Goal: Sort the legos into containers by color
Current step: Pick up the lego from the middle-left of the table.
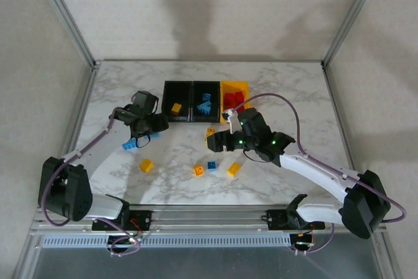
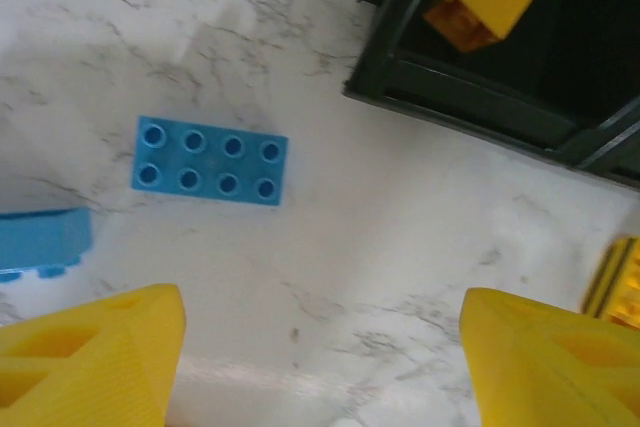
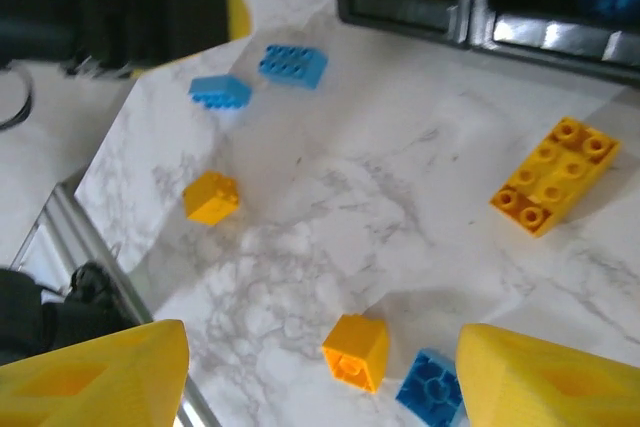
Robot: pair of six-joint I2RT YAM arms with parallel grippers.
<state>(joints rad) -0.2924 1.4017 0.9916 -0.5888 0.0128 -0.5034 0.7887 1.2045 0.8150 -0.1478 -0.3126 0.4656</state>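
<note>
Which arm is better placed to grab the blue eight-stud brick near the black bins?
Left. The left claw hangs open and empty just short of the blue eight-stud brick; the right claw faces a small yellow brick farther right.

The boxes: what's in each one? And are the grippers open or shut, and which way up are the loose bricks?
Left black bin, holds one yellow brick.
Middle black bin, holds blue bricks.
Yellow bin, holds red bricks.
Left gripper, open, holding nothing.
Right gripper, open, holding nothing.
Blue eight-stud brick, loose on table, studs up.
Yellow eight-stud brick, loose on table, studs up.
</note>
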